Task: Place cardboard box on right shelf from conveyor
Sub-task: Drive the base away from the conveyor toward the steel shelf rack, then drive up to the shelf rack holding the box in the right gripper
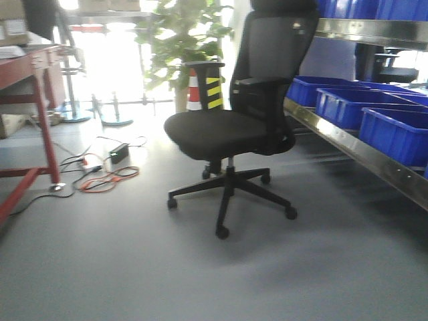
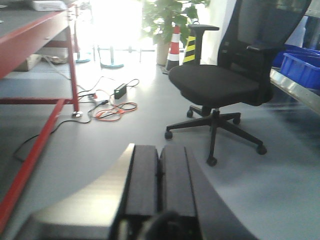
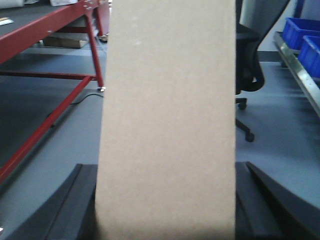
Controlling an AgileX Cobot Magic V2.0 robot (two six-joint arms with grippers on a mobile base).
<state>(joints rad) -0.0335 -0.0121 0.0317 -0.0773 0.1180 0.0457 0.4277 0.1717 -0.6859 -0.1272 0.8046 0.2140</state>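
The tan cardboard box [image 3: 167, 120] fills the middle of the right wrist view, standing upright, with my right gripper [image 3: 165, 200] shut on it. Dark fingers [image 3: 75, 200] press on both its sides. In the left wrist view my left gripper [image 2: 160, 175] is shut with nothing in it and hangs above the grey floor. The right shelf [image 1: 348, 144] is a steel ledge running along the right side, and its lip also shows in the right wrist view as the shelf [image 3: 300, 75]. The conveyor [image 2: 30, 30], with its red frame and dark belt, stands at the left. Neither gripper shows in the front view.
A black office chair [image 1: 227, 127] on castors stands mid-floor between conveyor and shelf. Blue plastic bins [image 1: 394, 130] sit on the shelf. Cables and a power brick [image 1: 110, 170] lie on the floor near the conveyor leg. A striped cone [image 1: 194, 90] and a plant stand behind.
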